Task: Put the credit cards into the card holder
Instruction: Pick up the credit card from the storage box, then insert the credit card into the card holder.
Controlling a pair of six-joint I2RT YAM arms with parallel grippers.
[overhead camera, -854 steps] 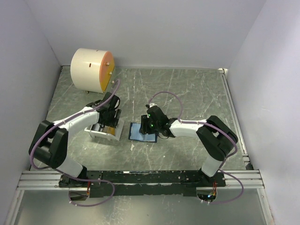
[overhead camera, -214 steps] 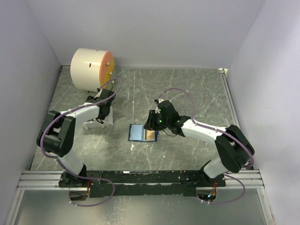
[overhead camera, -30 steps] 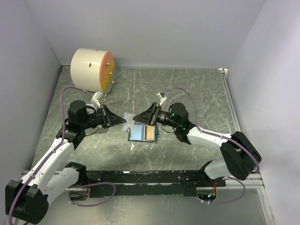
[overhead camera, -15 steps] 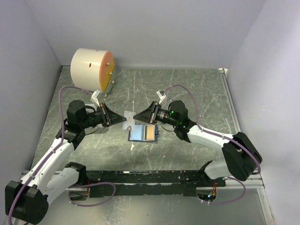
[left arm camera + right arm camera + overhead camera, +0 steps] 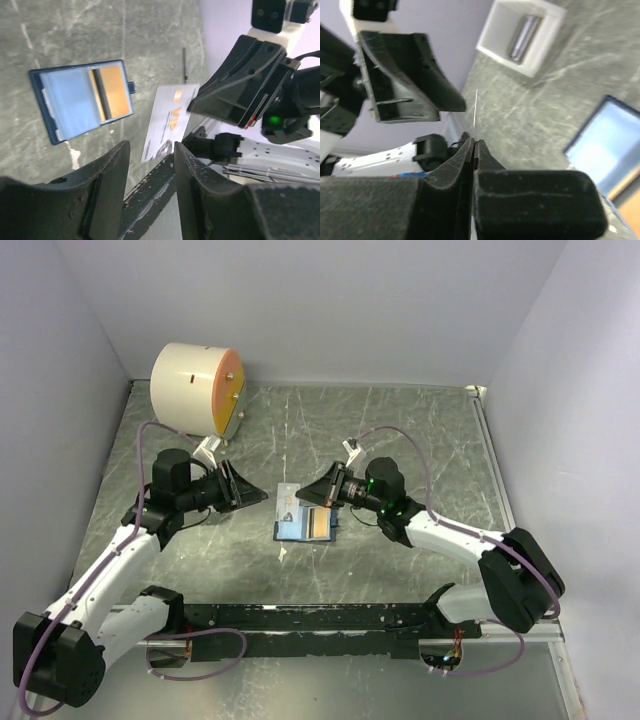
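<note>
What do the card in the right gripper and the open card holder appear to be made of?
White card in the right gripper: likely stiff plastic with a smooth printed face; it juts out flat though pinched at one edge. Card holder: probably faux leather or fabric, matte navy rim, paler blue pockets; cannot tell which.

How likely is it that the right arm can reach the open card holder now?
Probably yes: the right gripper, pinching a pale card, hangs near the card holder with nothing between; the left gripper stands aside, open.
</note>
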